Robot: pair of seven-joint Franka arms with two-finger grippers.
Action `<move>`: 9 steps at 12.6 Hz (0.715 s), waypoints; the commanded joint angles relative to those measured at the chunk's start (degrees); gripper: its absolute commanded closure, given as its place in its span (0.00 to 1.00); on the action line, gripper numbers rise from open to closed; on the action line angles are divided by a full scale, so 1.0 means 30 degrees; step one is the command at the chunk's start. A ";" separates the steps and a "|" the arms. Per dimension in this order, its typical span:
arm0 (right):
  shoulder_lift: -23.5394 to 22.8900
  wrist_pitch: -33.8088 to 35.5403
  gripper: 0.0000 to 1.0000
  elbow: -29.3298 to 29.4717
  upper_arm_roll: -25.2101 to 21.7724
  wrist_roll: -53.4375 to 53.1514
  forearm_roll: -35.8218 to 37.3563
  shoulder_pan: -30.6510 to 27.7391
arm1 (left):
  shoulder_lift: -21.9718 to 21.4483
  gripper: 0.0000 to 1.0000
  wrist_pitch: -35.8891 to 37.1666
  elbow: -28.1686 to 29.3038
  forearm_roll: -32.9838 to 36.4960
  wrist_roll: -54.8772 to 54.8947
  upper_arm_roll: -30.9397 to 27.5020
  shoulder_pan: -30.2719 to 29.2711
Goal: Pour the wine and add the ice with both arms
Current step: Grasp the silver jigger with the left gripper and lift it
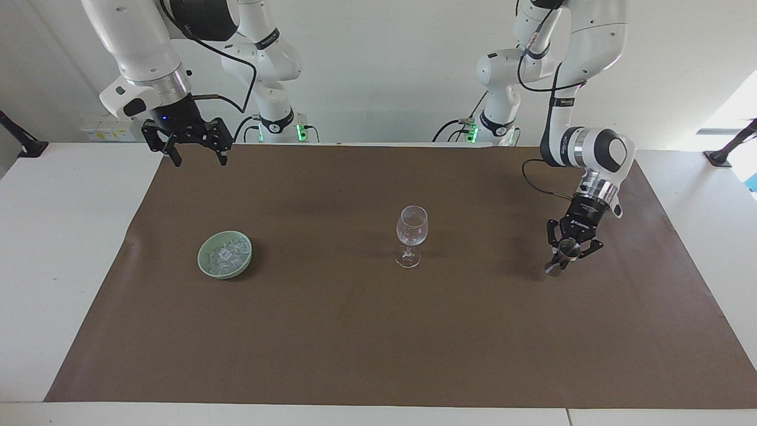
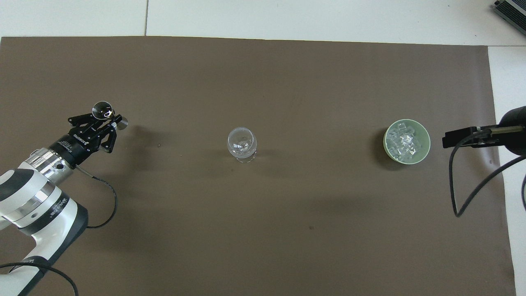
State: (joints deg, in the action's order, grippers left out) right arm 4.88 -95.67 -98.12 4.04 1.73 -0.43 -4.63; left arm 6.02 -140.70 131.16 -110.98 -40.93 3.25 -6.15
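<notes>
Between our left gripper's (image 1: 566, 255) closed fingertips we hold a small metal measure (image 2: 101, 110) low over the mat; next it must travel beside the empty wine glass (image 1: 411, 235) and tip. Well apart, ice (image 1: 226, 253) fills the green bowl (image 1: 205, 266); our right gripper (image 1: 197, 155) waits raised, fully open.

Pale green bowl (image 1: 225, 254) of whitish ice (image 1: 227, 252) on brown mat (image 1: 331, 331)

I see the white desk (image 1: 65, 248) with a brown mat (image 1: 355, 331) on it; on the mat stand a wine glass (image 1: 411, 235) and a green bowl (image 1: 204, 264).
</notes>
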 commanded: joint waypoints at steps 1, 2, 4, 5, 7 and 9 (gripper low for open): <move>0.0425 0.0072 0.00 -0.0430 0.0000 0.0537 -0.0295 -0.0126 | -0.0863 1.00 -0.0560 0.0138 -0.0390 -0.0592 -0.0057 0.0670; 0.0425 0.0072 0.00 -0.0430 0.0000 0.0537 -0.0295 -0.0126 | -0.1068 1.00 -0.0647 0.0138 -0.0390 -0.0681 -0.0027 0.0904; 0.0425 0.0072 0.00 -0.0430 0.0000 0.0537 -0.0295 -0.0126 | -0.1419 1.00 -0.1143 -0.0036 -0.0390 -0.1177 0.0263 0.1023; 0.0425 0.0072 0.00 -0.0430 0.0000 0.0537 -0.0295 -0.0126 | -0.1451 1.00 -0.1349 -0.0125 -0.0390 -0.1411 0.0411 0.1023; 0.0425 0.0072 0.00 -0.0430 0.0000 0.0537 -0.0295 -0.0126 | -0.1538 1.00 -0.2050 -0.0476 -0.0419 -0.2057 0.1024 0.1314; 0.0425 0.0072 0.00 -0.0430 0.0000 0.0537 -0.0295 -0.0126 | -0.1598 1.00 -0.3193 -0.0827 -0.1030 -0.2029 0.1291 0.2366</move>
State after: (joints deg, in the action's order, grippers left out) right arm 4.88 -95.67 -98.12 4.04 1.73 -0.43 -4.63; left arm 2.01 -146.53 129.61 -111.58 -45.99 7.05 -2.42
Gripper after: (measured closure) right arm 0.000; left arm 0.784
